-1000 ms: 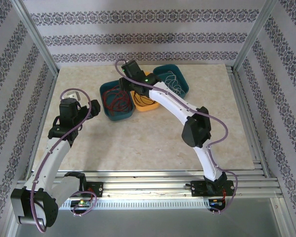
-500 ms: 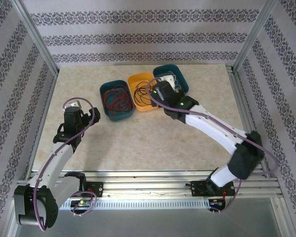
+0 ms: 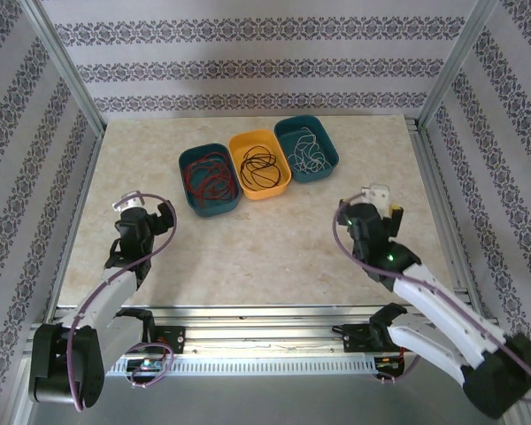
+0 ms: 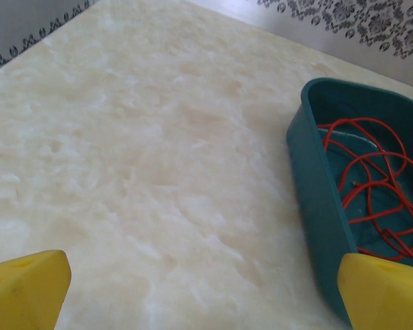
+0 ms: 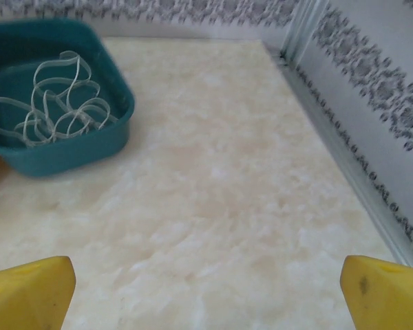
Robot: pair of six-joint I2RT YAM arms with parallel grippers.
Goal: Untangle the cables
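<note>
Top view first: the left yellow-tipped two-finger pincer hangs over the bare marble-patterned tabletop, gripping nothing; the right yellow-tipped two-finger pincer does likewise; the spread of each is hard to read from here. Well ahead of both, thin red cables loop in a teal plastic tray; thin black cables in an orange plastic tray; thin white cables in a second teal plastic tray.

Left wrist: fingertips spread wide, empty; red loops ahead-right, their tray cut off at the edge.

Right wrist: fingertips wide apart, empty; white loops ahead-left, their tray cropped.
</note>
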